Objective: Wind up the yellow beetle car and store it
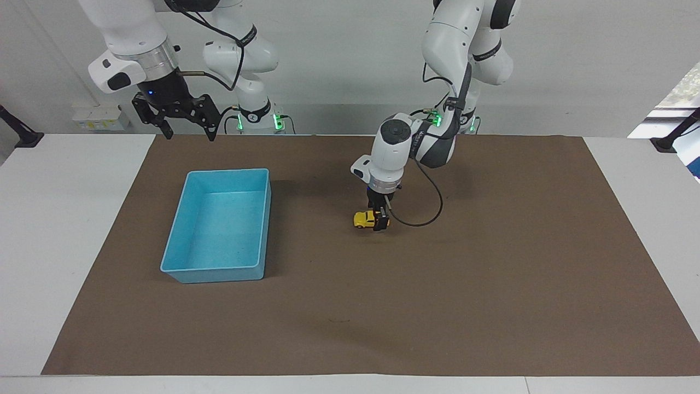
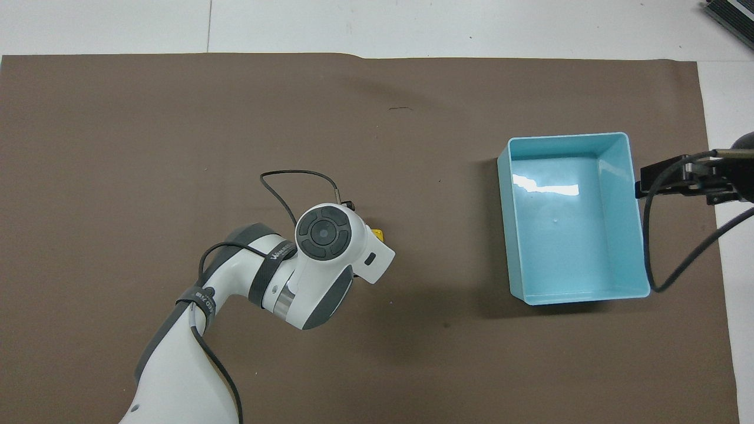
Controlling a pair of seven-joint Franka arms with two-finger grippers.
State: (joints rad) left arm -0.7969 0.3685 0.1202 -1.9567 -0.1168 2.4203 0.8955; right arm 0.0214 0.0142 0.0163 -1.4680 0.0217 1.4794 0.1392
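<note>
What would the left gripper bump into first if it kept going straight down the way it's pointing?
The yellow beetle car. The left gripper points down right at the car's end toward the left arm's side, fingers apparently around it already; just under both lies the brown mat.

light-blue tray (image 1: 219, 273) sits empty on brown mat (image 1: 492, 301) toward the right arm's end, well apart from left gripper (image 1: 381, 223), white table (image 1: 54, 246) under the mat
</note>
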